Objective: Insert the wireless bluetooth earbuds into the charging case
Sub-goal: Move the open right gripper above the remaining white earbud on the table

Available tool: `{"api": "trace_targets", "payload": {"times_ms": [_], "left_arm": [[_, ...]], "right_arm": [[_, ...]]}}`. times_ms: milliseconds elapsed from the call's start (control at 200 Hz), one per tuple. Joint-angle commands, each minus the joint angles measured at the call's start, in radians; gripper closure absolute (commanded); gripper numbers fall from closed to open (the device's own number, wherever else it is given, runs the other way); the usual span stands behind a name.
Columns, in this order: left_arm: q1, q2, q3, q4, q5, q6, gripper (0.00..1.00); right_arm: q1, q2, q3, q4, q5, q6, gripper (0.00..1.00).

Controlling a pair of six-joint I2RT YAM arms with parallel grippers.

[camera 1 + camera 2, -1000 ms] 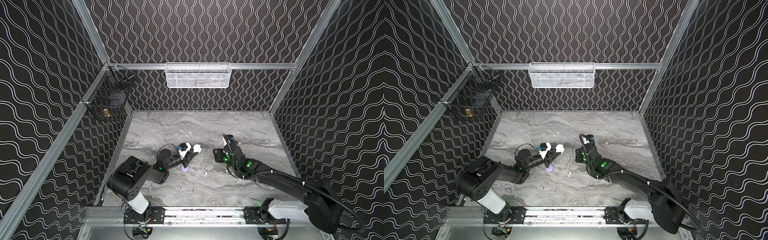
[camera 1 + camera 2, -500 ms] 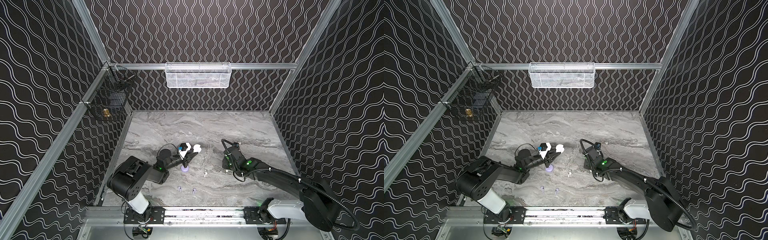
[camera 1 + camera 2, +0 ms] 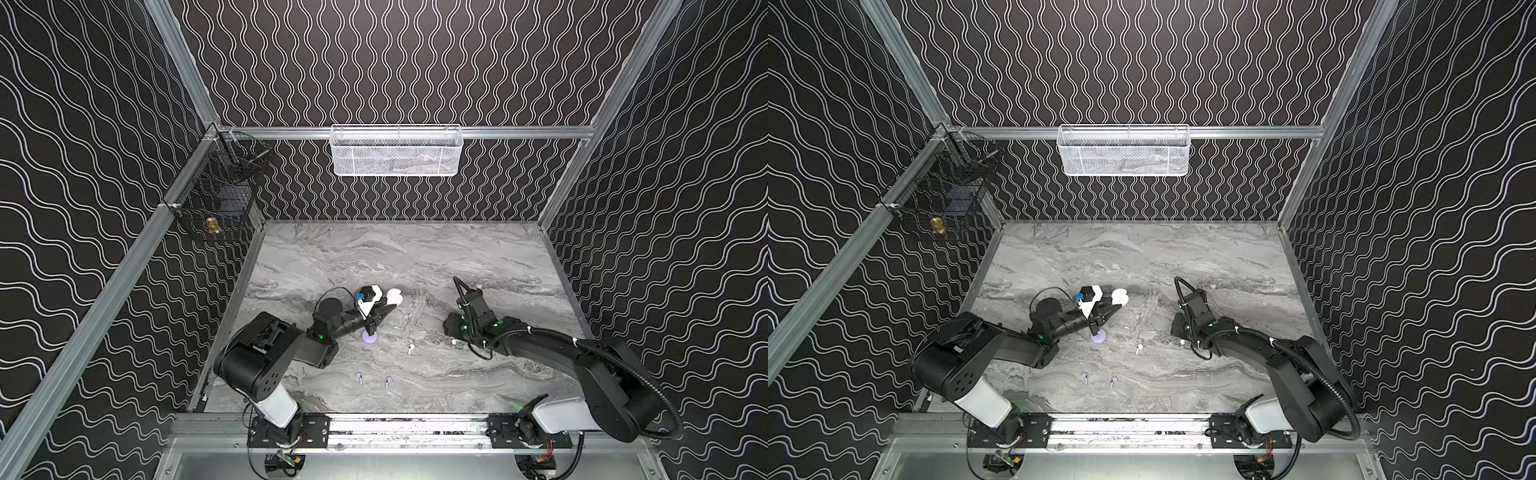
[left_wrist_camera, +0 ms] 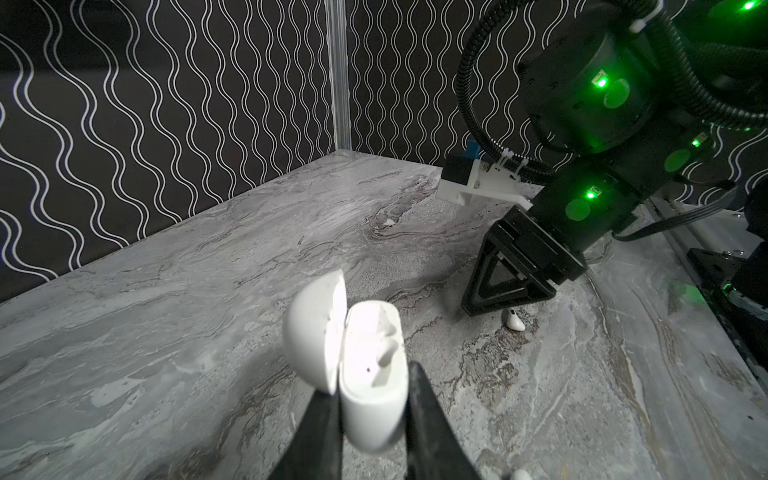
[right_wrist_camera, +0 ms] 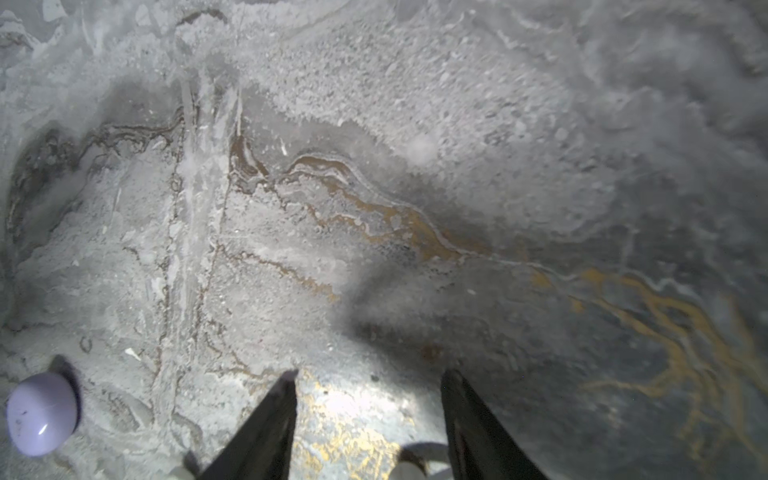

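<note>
My left gripper (image 4: pixel 370 384) is shut on the open white charging case (image 4: pixel 372 374), held above the table with its lid (image 4: pixel 316 328) swung aside; both top views show the case (image 3: pixel 394 297) (image 3: pixel 1119 296). A closed lavender case (image 3: pixel 370 337) (image 5: pixel 41 413) lies just below it. My right gripper (image 5: pixel 370 378) (image 3: pixel 451 332) points down at the table, open, with a white earbud (image 5: pixel 409 469) (image 3: pixel 454 342) (image 4: pixel 513 320) lying on the table between the bases of its fingers. Another white earbud (image 3: pixel 410 348) and two lavender earbuds (image 3: pixel 359 377) (image 3: pixel 388 380) lie loose on the table.
A white mesh basket (image 3: pixel 397 151) hangs on the back wall and a black wire basket (image 3: pixel 220 199) on the left wall. The marble table (image 3: pixel 395 257) is bounded by patterned walls and a front rail (image 3: pixel 407 426).
My right gripper has tipped down toward the table beside a white earbud and its jaws have spread open. The left gripper and its case have not moved.
</note>
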Motion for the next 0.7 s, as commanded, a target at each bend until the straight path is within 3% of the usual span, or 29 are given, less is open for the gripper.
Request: {"api": "trace_targets", "payload": {"times_ms": [0,410,541,696], "left_arm": [[0.0,0.006,0.01,0.032,-0.002,0.0,0.79],[-0.003,0.036,-0.012,0.109,0.075,0.024,0.79],[-0.02,0.079,-0.052,0.256,0.101,0.047,0.8],[-0.047,0.076,-0.065,0.259,0.108,0.095,0.8]], "right_arm": [[0.0,-0.007,-0.019,0.031,-0.022,-0.002,0.42],[0.0,-0.104,-0.103,0.025,-0.055,0.031,0.41],[0.0,-0.13,-0.129,0.039,-0.077,0.044,0.41],[0.0,-0.16,-0.152,0.054,-0.1,0.057,0.41]]}}
